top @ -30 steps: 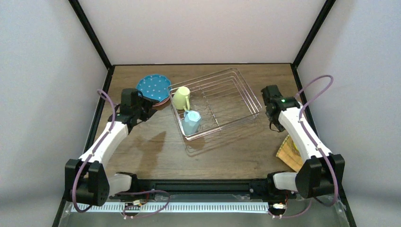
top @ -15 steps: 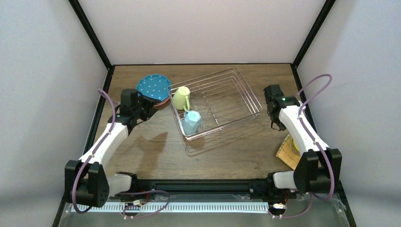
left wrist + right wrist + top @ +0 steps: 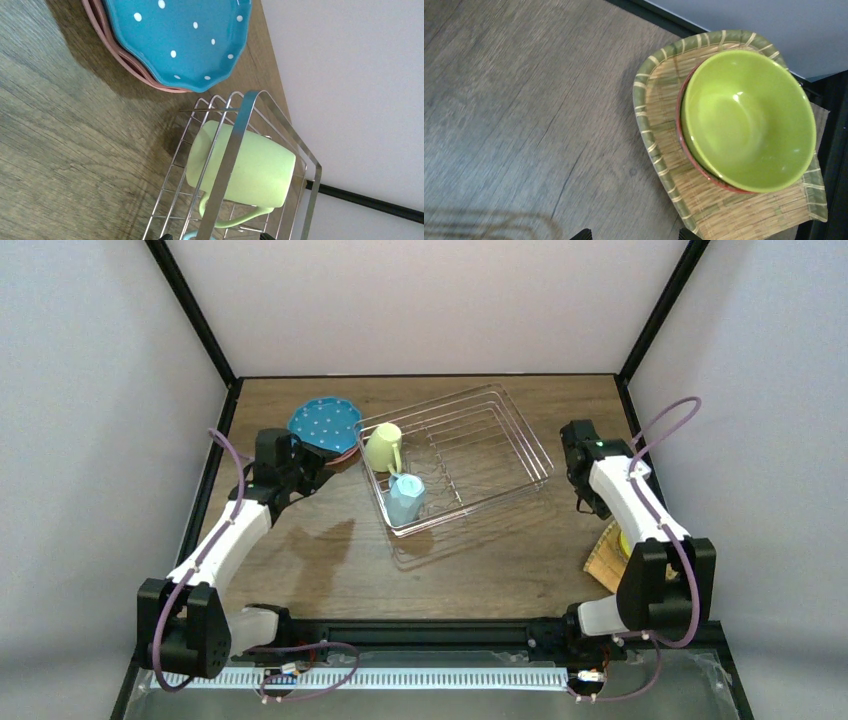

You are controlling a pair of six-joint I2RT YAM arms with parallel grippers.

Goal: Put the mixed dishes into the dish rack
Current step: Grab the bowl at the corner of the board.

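The wire dish rack sits mid-table. In it are a pale green mug and a light blue mug. A blue dotted plate lies on a pink plate left of the rack. My left gripper is open and empty between plates and rack. Its wrist view shows the dotted plate, the pink plate, the green mug and the rack wire. My right gripper is open and empty above bare wood. Its wrist view shows a lime bowl nested in a red-rimmed bowl on the woven tan plate.
The woven plate lies at the table's near right corner, partly under my right arm. Black frame posts and pale walls close in the table on three sides. Bare wood lies in front of the rack.
My right arm has swung a little toward the near right corner, bringing the woven plate and bowls under its camera. My left arm has hardly moved.
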